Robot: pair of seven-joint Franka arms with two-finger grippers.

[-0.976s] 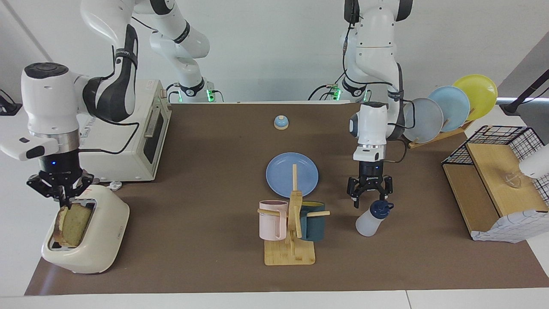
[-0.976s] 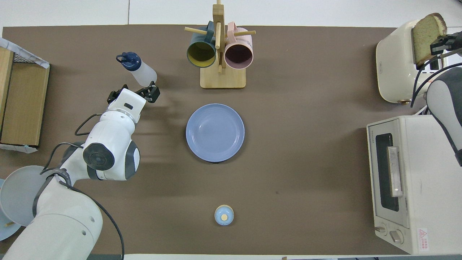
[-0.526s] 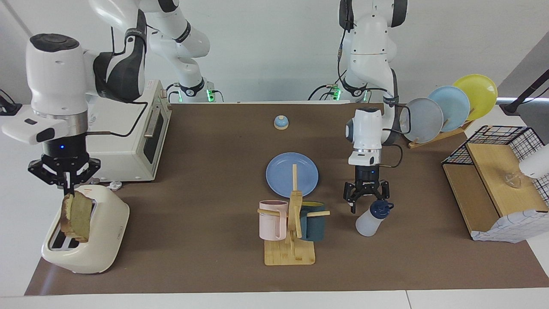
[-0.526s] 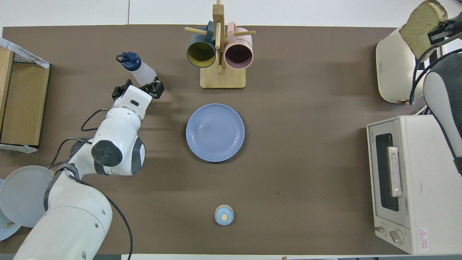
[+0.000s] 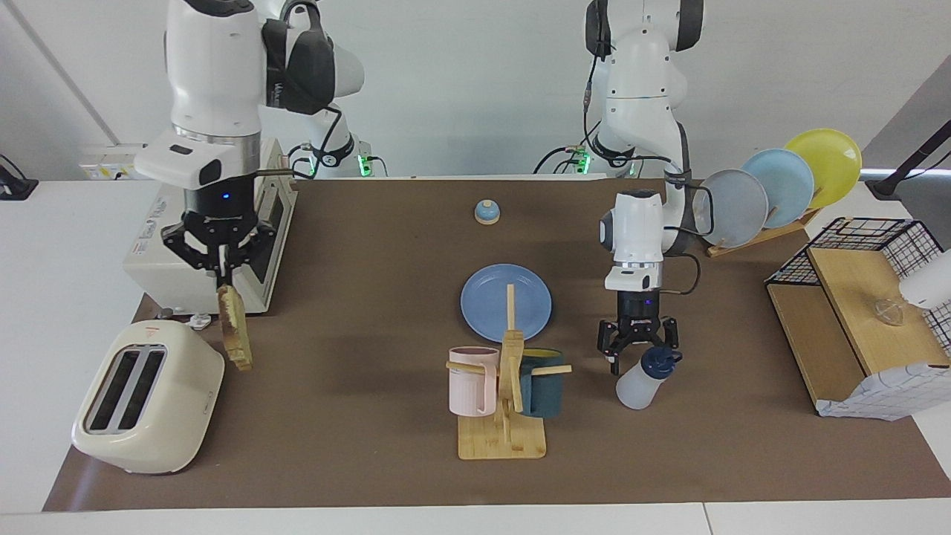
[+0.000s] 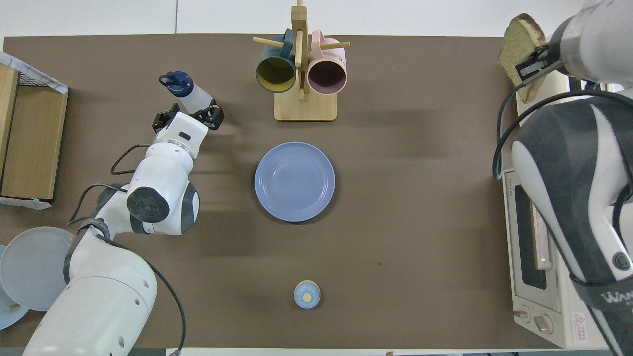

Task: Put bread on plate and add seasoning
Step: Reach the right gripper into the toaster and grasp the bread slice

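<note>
Brown table (image 5: 356, 416) — plate (image 5: 490, 297), seasoning (image 5: 637, 383), toaster (image 5: 148, 405).

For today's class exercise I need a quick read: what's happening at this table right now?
The right gripper is shut on the bread, holding it in the air beside the toaster. The plate at mid-table is bare. The left gripper is open, low beside the seasoning bottle, which stands on the table, not gripped.

Matt blue plate (image 5: 506, 302); translucent plastic seasoning (image 5: 640, 380); porous, crusted bread (image 5: 235, 337); pale wooden mug rack (image 5: 504, 416); glossy cream toaster (image 5: 148, 397).
</note>
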